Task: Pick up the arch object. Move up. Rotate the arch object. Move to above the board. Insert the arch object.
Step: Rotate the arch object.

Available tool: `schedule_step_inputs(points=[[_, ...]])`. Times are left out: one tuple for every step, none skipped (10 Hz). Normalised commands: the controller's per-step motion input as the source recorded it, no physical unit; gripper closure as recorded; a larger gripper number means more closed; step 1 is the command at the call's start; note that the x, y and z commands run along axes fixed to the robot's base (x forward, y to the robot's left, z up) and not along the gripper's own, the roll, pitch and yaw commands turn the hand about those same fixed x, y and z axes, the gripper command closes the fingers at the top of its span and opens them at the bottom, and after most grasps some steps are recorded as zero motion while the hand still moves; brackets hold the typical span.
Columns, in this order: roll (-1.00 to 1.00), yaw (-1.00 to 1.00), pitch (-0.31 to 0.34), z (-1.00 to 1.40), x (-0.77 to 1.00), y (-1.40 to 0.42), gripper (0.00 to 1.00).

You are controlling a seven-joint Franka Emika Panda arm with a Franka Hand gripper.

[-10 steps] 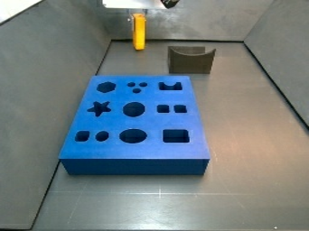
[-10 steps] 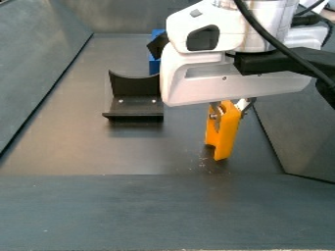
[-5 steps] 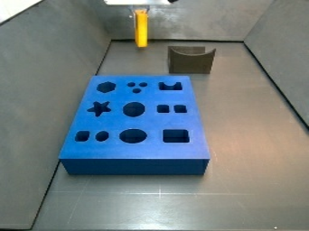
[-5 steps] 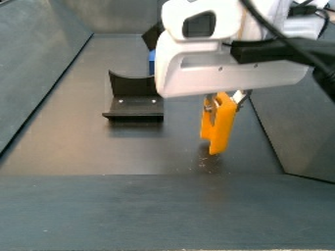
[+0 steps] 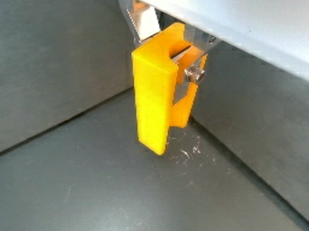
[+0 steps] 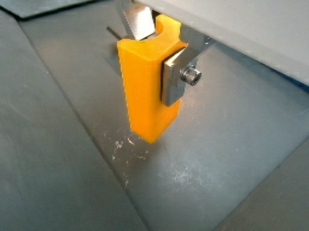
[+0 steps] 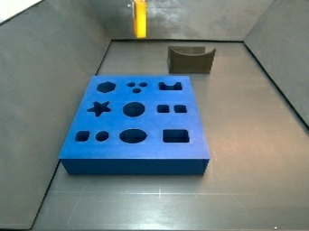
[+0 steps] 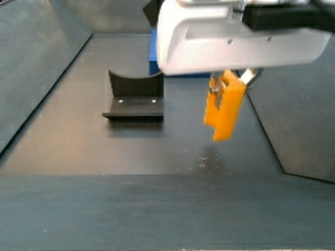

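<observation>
The arch object (image 5: 154, 95) is a bright yellow-orange block hanging upright, clear of the grey floor. My gripper (image 5: 173, 56) is shut on its upper end, silver fingers (image 6: 179, 74) pressing both sides; both wrist views show this. In a side view it is a slim yellow bar (image 7: 140, 18) at the far back, the gripper out of frame above it. In a side view the arch object (image 8: 224, 107) hangs under the white gripper body (image 8: 236, 74). The blue board (image 7: 135, 123) with shaped cut-outs lies mid-floor, nearer than the arch object.
The dark fixture (image 7: 190, 60) stands at the back, right of the arch object, and shows in a side view (image 8: 132, 97) too. Grey walls (image 7: 72, 54) slope up around the floor. Scuff marks (image 6: 126, 149) mark the floor under the block.
The gripper has risen with the arch object; it hangs higher above the floor than one second ago. The board and fixture have not moved.
</observation>
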Motion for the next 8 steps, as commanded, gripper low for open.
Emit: schedule_step_inputs(points=[[0.00,0.00,0.000,0.82,-0.20,-1.00,1.00],[0.02,0.01,-0.015,0.80,-0.20,-1.00,1.00],[0.06,0.02,-0.030,0.83,-0.19,-1.00,1.00],[0.09,0.02,-0.020,0.85,-0.19,-1.00,1.00],[0.13,0.02,0.020,0.88,-0.17,-1.00,1.00],[0.14,0.02,0.045,0.90,-0.16,-1.00,1.00],[0.12,0.02,0.058,0.94,-0.14,-1.00,1.00],[0.11,0.02,0.059,0.99,-0.13,-1.00,1.00]])
